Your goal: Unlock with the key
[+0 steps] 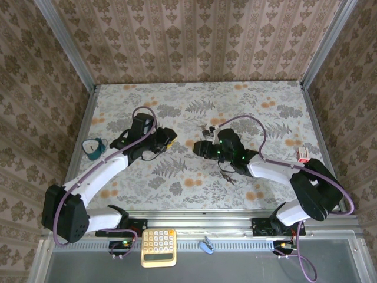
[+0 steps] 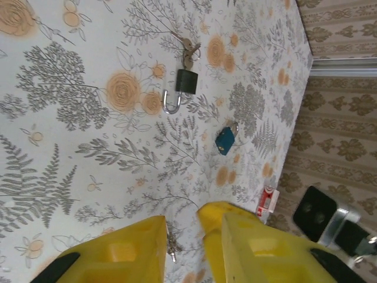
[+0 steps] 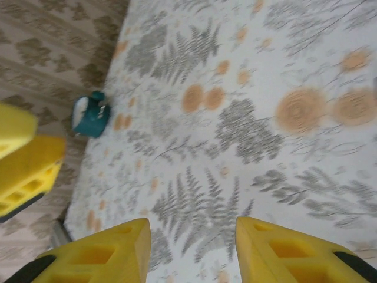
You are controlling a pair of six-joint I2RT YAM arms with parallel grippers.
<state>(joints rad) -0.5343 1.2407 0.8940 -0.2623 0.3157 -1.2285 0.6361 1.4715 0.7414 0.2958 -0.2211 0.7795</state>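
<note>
My left claw (image 2: 181,221) stands slightly apart, my right claw (image 3: 191,227) part open (any writing on the black padlock (image 2: 186,81): too small).

left pincer (image 2: 181,224): jaws slightly parted | right pincer (image 3: 193,230): jaws apart, empty

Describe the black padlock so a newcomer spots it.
On the floral table, look beyond the left tool to two padlocks. The black padlock is the farther one, with a silver shackle and keys at its body; its neighbour is blue.
</note>
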